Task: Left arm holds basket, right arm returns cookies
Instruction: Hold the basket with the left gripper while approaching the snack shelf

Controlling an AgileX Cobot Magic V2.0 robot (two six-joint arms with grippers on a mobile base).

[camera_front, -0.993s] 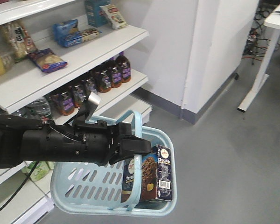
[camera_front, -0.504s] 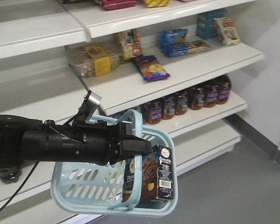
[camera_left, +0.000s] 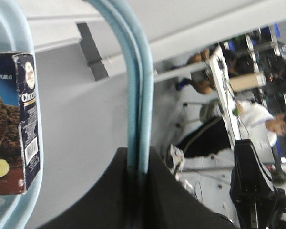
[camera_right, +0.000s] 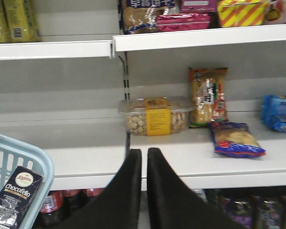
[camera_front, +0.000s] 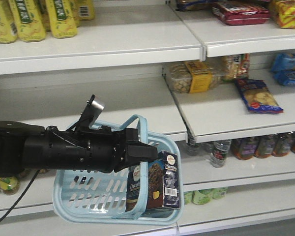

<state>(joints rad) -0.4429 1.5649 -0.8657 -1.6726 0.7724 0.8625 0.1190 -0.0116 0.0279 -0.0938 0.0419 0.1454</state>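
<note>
The left arm (camera_front: pixel 64 150) reaches level to the right; left gripper (camera_left: pixel 136 164) pinches both handles (camera_left: pixel 138 86) of the basket (camera_front: pixel 83 199); cookie box (camera_front: pixel 155 187) stands upright at its right end, long axis vertical; right gripper (camera_right: pixel 144 164) pressed together.

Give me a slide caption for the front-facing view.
Left gripper holding the blue basket by its handles, cookie box upright inside, facing stocked shelves.

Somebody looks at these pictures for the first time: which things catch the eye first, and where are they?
The light blue basket hangs before the shelves, its handles clamped by the black left arm. The dark cookies box stands upright inside it, at the end on the picture's right. Yellow bottles stand on the top shelf, upper left.
</note>
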